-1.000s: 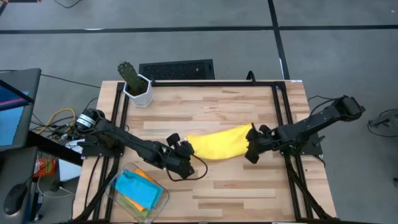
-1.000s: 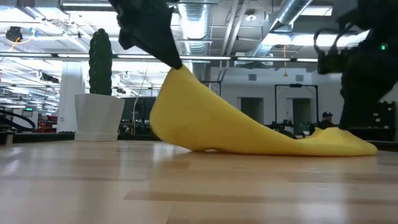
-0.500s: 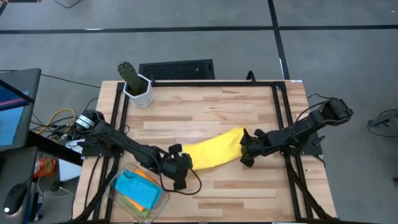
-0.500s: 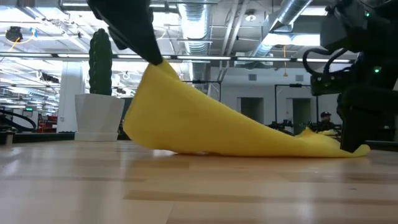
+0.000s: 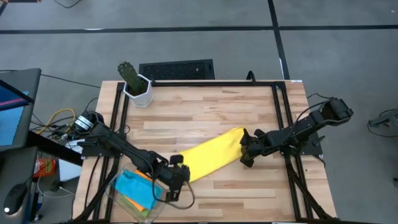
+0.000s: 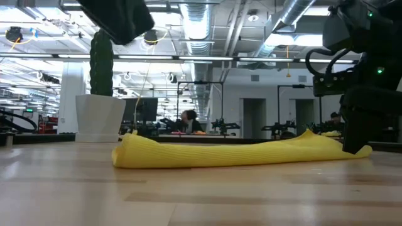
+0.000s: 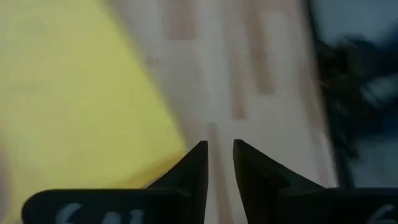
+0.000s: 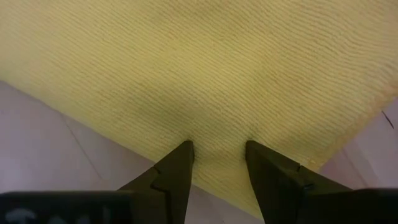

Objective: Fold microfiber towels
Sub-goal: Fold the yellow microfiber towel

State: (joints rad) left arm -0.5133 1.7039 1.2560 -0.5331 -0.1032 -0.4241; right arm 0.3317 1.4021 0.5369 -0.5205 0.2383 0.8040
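The yellow towel [image 5: 211, 155] lies long and flat on the desk [image 5: 211, 106]. It looks soft, light and floppy, so corners are best to grab. The right hand [image 5: 244, 155] is part open at one end. The left hand [image 5: 175, 180] is slightly spread, holding nothing.

Four towels show: one yellow towel [image 5: 210, 157] lying on the table [image 5: 205, 109], and a blue towel [image 5: 138, 188], an orange towel [image 5: 144, 177] and a green towel [image 5: 138, 210] together in one clear bin [image 5: 115, 182]. There is one cactus [image 5: 129, 73] in one white pot [image 5: 140, 95]. Two arms reach over the table, each with one gripper: the left gripper [image 5: 176, 177] and the right gripper [image 5: 244, 149].
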